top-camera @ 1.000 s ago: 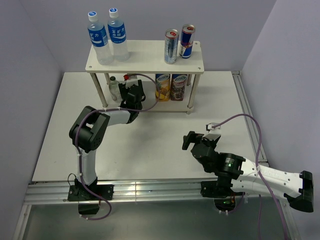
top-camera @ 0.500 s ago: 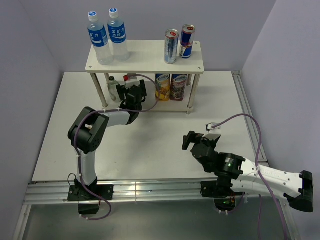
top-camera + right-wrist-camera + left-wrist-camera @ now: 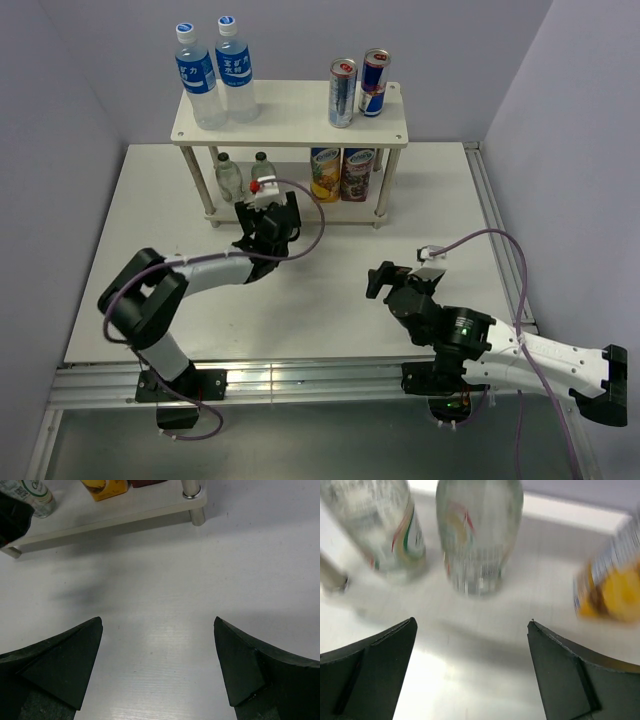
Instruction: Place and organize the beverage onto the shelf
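The left jaws stand wide and empty; an upright bottle (image 3: 479, 535) on the shelf (image 3: 295, 118) lies straight ahead, near. The right jaws, also wide and empty, are well apart from it.

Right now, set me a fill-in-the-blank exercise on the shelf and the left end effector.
1. The top board of the shelf carries two blue-labelled water bottles and ___ slim cans.
2. On the lower board, seen in the top view, the two small clear bottles stand to the ___ of the yellow drink pack.
3. The left end effector is open and holds ___.
Missing words: two; left; nothing.
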Controlling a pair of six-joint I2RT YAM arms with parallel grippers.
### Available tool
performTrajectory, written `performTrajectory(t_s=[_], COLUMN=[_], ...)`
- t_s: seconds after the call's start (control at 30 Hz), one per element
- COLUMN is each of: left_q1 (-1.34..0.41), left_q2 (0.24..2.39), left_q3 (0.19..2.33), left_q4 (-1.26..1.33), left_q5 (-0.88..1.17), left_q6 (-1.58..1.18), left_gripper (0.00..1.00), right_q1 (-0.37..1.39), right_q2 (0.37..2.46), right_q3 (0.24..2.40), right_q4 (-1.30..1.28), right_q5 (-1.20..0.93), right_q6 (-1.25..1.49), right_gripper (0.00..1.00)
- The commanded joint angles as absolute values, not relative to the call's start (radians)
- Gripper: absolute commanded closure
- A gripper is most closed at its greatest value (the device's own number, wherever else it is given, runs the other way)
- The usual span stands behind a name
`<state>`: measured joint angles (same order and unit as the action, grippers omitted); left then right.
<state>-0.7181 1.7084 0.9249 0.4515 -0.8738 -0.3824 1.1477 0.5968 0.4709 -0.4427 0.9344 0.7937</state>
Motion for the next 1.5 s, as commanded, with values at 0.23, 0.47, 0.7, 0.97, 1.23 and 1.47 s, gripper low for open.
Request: performTrajectory(t_s=[0.23, 0.47, 0.7, 0.97, 1.23, 1.47], left_q1=[-1.076, -1.241, -1.250, -1.250, -1.252, -1.252], left_q2=[1.272, 1.083, 0.800, 0.592, 0.630, 0.638], left_q3=[0.856, 1.182, 1.233, 1.141, 1.163, 1.158], left_q4=[-0.325, -0.914, -0.700, -0.538, -0.603, -0.594], left_q5=[-0.983, -1.221, -1.244, -1.190, -1.215, -1.216], left_q6=[-0.808, -0.980, -0.645, -0.558, -0.597, -0.588], left_gripper=[0.07, 0.04, 0.01, 0.01, 0.01, 0.01], right_q1=[1.155, 1.160, 1.160, 1.160, 1.160, 1.160], right_q2=[0.615, 0.661, 0.680, 0.663, 0.661, 0.646], right_q3=[0.581, 0.935, 1.164, 1.200, 1.192, 1.175], right_q4=[-0.491, -0.551, -0.503, -0.482, -0.486, -0.462], right_q5=[0.931, 0.940, 0.991, 1.011, 1.006, 1.003], right_q6=[0.804, 0.626, 0.387, 0.345, 0.342, 0.310], right_gripper=[0.02, 0.00, 0.00, 0.00, 0.00, 0.00])
